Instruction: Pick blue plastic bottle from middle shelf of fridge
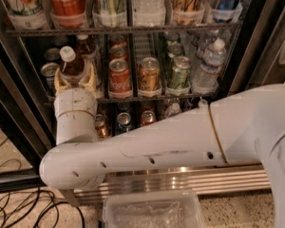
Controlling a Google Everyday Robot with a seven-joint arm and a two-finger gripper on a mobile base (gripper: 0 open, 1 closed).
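The blue plastic bottle [72, 64], with a white cap and amber-brown liquid, stands at the left front of the fridge's middle shelf [147, 98]. My gripper [75, 81] is at that spot, its tan fingers [61, 85] on either side of the bottle's lower body and shut on it. The bottle leans slightly left. My white arm runs from the lower right across the front of the fridge [256, 42] and hides the bottle's label and part of the lower shelf.
A blue-and-silver can [49, 73] sits just left of the gripper. To the right stand a red can [119, 76], an orange can [149, 73], a green can [179, 72] and a clear water bottle [207, 68]. A clear plastic bin [152, 212] and cables [19, 208] lie on the floor.
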